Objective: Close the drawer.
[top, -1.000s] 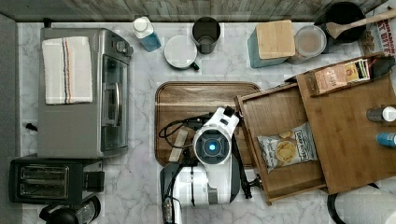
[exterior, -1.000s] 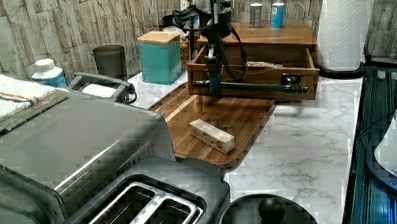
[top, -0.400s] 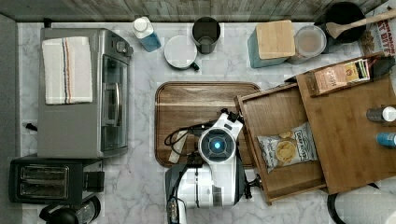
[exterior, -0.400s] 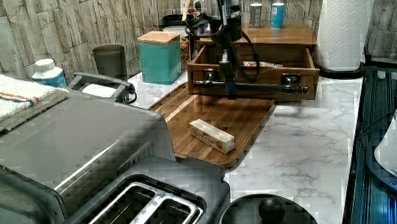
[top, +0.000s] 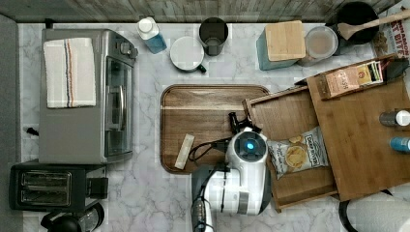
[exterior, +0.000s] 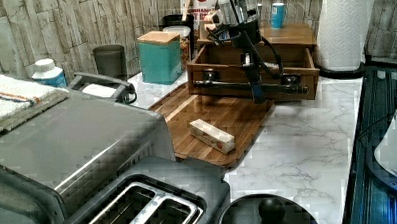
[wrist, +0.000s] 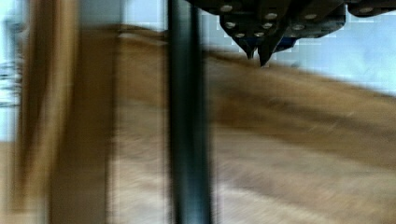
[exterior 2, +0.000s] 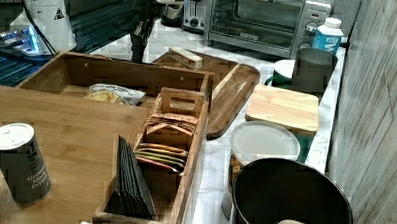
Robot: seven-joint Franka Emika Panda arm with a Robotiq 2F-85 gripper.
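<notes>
The gripper, fingers pinched together on nothing, hangs just before the open drawer, a rigid, seemingly light bamboo box best pushed at its front bar.

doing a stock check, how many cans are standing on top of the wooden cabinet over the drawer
2. In the top view, a dark can with a white lid stands by the right edge and a blue can sits just below it. More may be cut off past the right edge.
</notes>
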